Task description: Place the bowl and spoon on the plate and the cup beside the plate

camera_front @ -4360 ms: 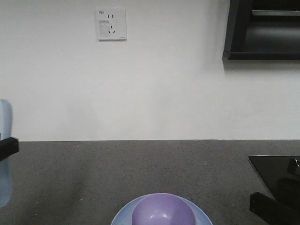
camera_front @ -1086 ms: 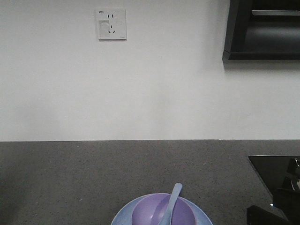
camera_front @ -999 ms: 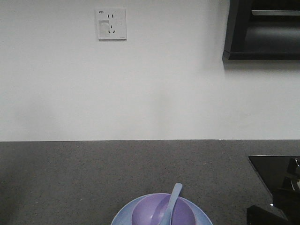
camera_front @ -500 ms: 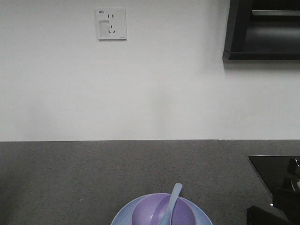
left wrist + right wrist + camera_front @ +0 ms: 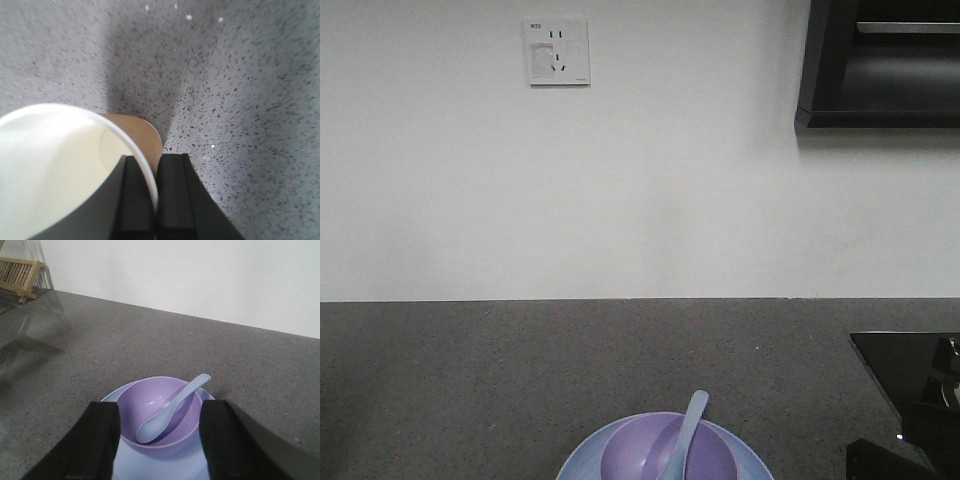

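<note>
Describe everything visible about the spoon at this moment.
The spoon is a short, pale blue-grey soup spoon, matte and plastic-looking, with a curved handle. Its scoop lies inside the purple bowl, near the bottom, and its handle leans on the bowl's far rim, the tip poking out past it. The bowl sits on the light-blue plate. The open right gripper hovers to the right of the bowl without touching the spoon.

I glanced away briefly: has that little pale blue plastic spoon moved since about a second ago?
No. The pale blue plastic spoon lies in the purple bowl, handle pointing at the same spot to the right of the wall socket.
</note>
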`<state>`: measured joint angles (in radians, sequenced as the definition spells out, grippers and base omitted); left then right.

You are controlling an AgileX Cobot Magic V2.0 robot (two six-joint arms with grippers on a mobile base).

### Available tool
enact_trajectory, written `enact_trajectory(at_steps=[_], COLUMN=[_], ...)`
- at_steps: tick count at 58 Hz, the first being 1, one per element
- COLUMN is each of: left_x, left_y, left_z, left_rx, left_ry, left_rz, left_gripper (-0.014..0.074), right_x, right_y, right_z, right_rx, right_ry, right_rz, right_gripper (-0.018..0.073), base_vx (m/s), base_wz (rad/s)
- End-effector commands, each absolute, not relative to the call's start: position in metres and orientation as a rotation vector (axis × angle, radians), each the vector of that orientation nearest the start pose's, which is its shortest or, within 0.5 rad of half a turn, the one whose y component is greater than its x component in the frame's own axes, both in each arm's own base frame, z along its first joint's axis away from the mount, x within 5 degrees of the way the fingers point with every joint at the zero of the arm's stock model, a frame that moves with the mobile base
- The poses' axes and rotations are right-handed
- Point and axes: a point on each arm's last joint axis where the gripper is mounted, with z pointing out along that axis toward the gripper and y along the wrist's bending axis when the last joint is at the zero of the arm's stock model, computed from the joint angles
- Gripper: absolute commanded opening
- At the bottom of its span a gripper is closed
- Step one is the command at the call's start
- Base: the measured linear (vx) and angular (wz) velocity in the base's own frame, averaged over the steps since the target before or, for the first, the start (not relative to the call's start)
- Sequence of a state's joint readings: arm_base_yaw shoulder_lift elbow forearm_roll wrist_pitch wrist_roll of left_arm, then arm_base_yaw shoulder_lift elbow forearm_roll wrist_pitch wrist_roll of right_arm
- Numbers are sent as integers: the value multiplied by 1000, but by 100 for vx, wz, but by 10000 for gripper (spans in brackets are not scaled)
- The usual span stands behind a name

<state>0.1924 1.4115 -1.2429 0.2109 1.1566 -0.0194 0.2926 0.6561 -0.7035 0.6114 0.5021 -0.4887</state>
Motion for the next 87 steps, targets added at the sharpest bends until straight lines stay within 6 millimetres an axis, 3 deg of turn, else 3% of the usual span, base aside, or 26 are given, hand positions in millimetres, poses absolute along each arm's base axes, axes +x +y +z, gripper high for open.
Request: enact_trajectory(at_steps=[1, 10, 19, 29, 36, 47, 52, 68, 78, 87], left_x=[251, 237, 237, 245, 255, 276, 283, 297, 296, 296], left_y=[64, 46, 3, -45, -80, -139, -154, -182, -185, -186], left_z=[361, 402, 452, 476, 463, 415, 396, 363, 359, 359], left_rx=[-217, -157, -19, 159, 299, 533, 625, 744, 759, 751], left_ry=[2638, 2485, 2301, 2189, 2245, 2440, 2509, 2565, 2579, 2586], left_rz=[348, 304, 36, -181, -243, -274, -202, -130, -130, -143], left_gripper=[-5, 0, 0, 0, 0, 0, 0, 4, 29, 106], right_x=[119, 119, 119, 119, 119, 119, 119, 119, 119, 119], right_y=[59, 59, 59, 59, 59, 59, 59, 59, 59, 59], right_z=[370, 370, 370, 370, 370, 370, 370, 370, 370, 370], right_rx=[-366, -365, -365, -365, -365, -366, -366, -366, -366, -366], right_ry=[1756, 1756, 1756, 1756, 1756, 1757, 1757, 1757, 1757, 1757], right_rz=[487, 488, 488, 488, 488, 488, 488, 488, 488, 488], right_gripper=[424, 424, 424, 424, 424, 424, 424, 424, 424, 424], base_vx=[0, 0, 0, 0, 0, 0, 0, 0, 0, 0], base_wz=[0, 0, 0, 0, 0, 0, 0, 0, 0, 0])
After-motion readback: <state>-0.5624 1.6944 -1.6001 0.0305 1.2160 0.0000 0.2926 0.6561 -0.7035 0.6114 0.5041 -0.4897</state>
